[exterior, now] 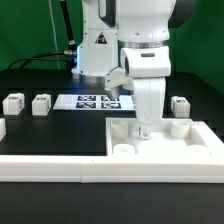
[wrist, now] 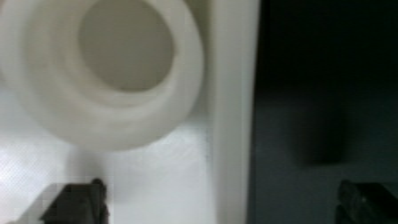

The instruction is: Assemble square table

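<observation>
The square table's white slab [exterior: 190, 140] lies flat at the exterior view's right, with round holes at its corners. My gripper [exterior: 143, 128] points straight down onto the slab's far part. In the wrist view the fingers [wrist: 75, 202] stand wide apart and my gripper [wrist: 221, 205] is open with nothing held. One finger is over the white slab [wrist: 196, 150] and the other over the dark table, so they straddle the slab's edge. A large round corner hole [wrist: 111, 60] shows at that view's upper left. Short white legs stand loose: two at the left [exterior: 12, 102] [exterior: 41, 103] and one at the right [exterior: 180, 105].
The marker board [exterior: 97, 100] lies behind the gripper, by the robot's base. A long white border rail [exterior: 60, 166] runs along the front of the black table and up its right side. Another white piece [exterior: 2, 127] shows at the left edge.
</observation>
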Robot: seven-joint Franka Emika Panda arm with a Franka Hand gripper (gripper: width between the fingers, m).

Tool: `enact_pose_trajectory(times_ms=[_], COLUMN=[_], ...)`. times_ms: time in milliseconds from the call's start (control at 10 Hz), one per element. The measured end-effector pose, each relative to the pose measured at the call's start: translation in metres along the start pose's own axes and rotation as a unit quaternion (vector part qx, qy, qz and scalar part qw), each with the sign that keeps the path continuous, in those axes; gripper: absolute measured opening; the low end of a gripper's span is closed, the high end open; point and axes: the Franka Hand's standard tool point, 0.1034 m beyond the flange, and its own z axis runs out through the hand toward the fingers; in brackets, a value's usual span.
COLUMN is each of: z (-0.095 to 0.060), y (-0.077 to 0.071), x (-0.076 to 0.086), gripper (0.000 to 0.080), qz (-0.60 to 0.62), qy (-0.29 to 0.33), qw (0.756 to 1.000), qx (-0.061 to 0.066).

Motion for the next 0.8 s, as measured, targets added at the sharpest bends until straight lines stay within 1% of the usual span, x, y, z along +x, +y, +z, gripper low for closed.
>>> enact_pose_trajectory(times_ms=[300, 400, 500, 600, 700, 800], z=[-0.002, -0.015, -0.028, -0.037, -0.046, -0.053], y=[0.000, 0.001, -0.003, -0.009, -0.015, -0.020], x=[0.001, 0.010, 0.020, 0.028, 0.038, 0.049], gripper=[0.0649, 0.0649, 0.0649, 0.0649, 0.0649, 0.0649], qz=[0.012, 0.055, 0.087, 0.106, 0.160, 0.226], qy=[0.000, -0.003, -0.005, -0.007, -0.009, -0.014], qw=[1.000, 0.998, 0.996, 0.994, 0.987, 0.974], qx=[-0.001, -0.008, -0.017, -0.021, -0.022, -0.018])
